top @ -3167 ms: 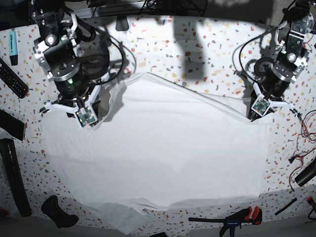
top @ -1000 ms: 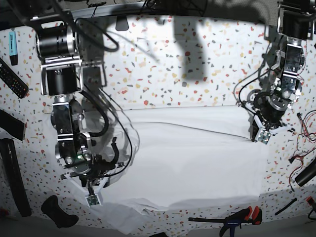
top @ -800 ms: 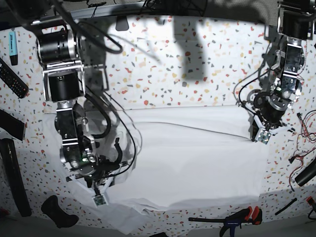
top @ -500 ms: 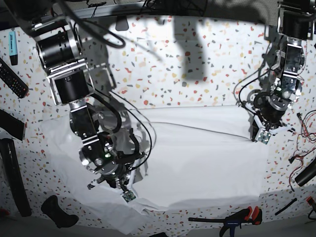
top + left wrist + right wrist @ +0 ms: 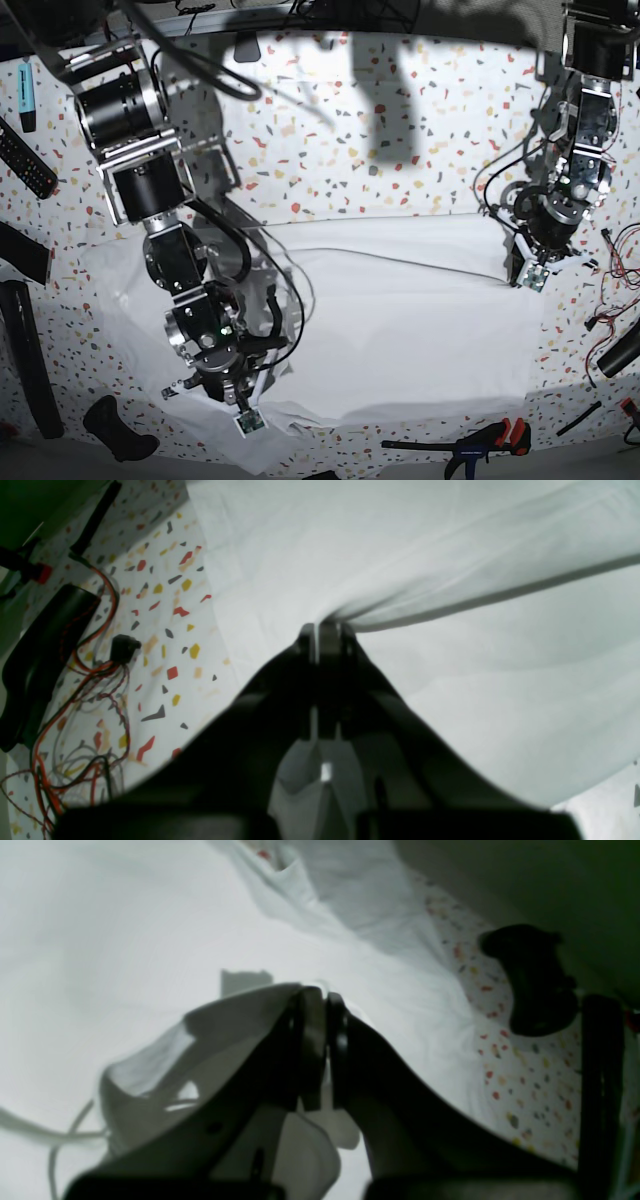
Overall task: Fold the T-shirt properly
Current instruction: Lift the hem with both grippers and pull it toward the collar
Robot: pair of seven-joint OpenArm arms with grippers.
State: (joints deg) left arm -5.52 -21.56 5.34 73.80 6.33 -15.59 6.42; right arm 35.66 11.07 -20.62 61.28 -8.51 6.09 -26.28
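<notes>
Shirt (image 5: 400,320) is spread on the desk (image 5: 350,130). Its far edge is pinched by the left hand (image 5: 322,630); its near corner is pinched by the right hand (image 5: 322,995).

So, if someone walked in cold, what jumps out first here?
The big white T-shirt spread over the speckled table, folded partway. Next, the right hand low near the shirt's front edge, pinched shut on cloth. The left hand grips the shirt's far side corner, pulling a taut crease.
</notes>
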